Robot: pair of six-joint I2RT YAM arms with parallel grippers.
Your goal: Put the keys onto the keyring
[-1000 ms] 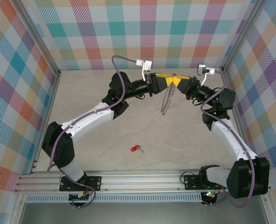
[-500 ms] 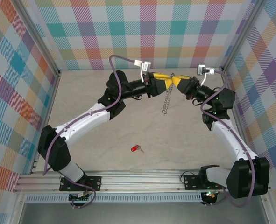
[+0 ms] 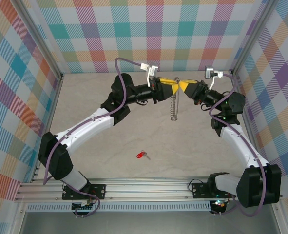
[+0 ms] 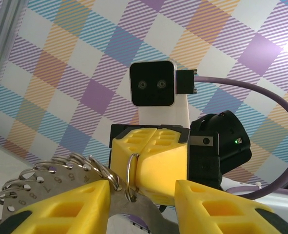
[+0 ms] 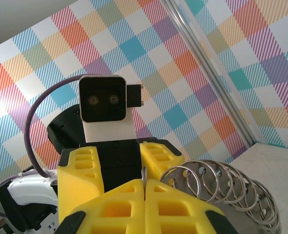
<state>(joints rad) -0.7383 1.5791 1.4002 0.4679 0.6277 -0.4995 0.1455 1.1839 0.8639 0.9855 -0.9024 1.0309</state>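
Found red key [image 3: 142, 155] lying loose on the table [image 3: 192, 141] near its front edge, well apart from the keyring [image 3: 173, 105]; judged threading not begun. Farther back, noted keyring hanging in the air between both grippers. Recorded right gripper [image 5: 144, 195] clamped tight on it and left gripper [image 4: 141, 195] part-way apart about its metal plate [image 4: 134, 214], hold not determinable.

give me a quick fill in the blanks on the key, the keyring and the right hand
1. The key has a ___ head.
2. It lies loose on the ___, with neither hand touching it.
3. The right hand is ___ on one ring of the keyring, which hangs below it.
Missing words: red; table; shut
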